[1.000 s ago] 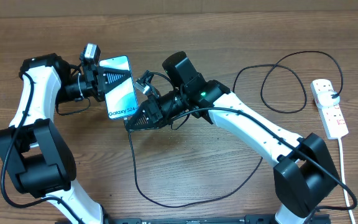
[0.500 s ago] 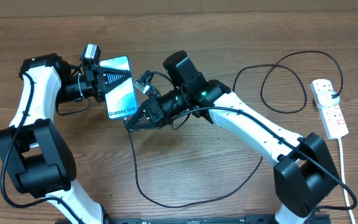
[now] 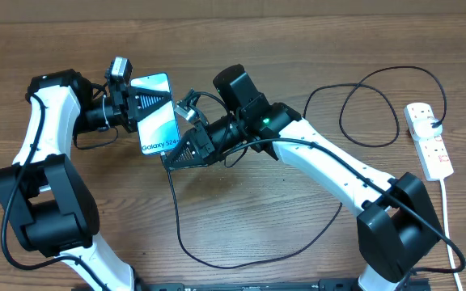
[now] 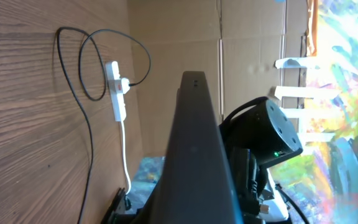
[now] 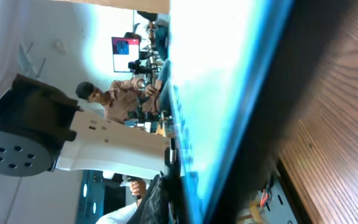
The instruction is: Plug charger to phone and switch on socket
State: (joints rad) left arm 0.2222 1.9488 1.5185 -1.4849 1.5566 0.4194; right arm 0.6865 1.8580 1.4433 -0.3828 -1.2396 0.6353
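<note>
— Surroundings first: what are we seeing on the brown wood-grain table (image 3: 241, 48)?

— We are seeing the white elongated power strip (image 3: 429, 139) with red-marked switches lying at the far right edge, well apart from both grippers. Its thick white lead (image 3: 448, 218) is trailing toward the near edge. The long thin black charger cable (image 3: 171, 202) is looping across the wood, and its white plug (image 3: 435, 123) is sitting in the strip.

— How are we posing the arms?

— We are bending the left arm inward and stretching the right arm diagonally across, so both wrists are meeting left of centre.

— And the fingers?

— The left gripper (image 3: 144, 109) is clamping closed on the slim rectangular smartphone (image 3: 158, 125) with the light blue-teal screen, taking it by its left long edge. Its wrist camera is showing that smartphone (image 4: 194, 155) edge-on. The right gripper (image 3: 176, 155) is closing on the cable's connector end, right at the smartphone's lower edge. Whether the tip is entering the port, we cannot tell: our right wrist camera is giving only a blurred bright screen (image 5: 229, 93).
</note>
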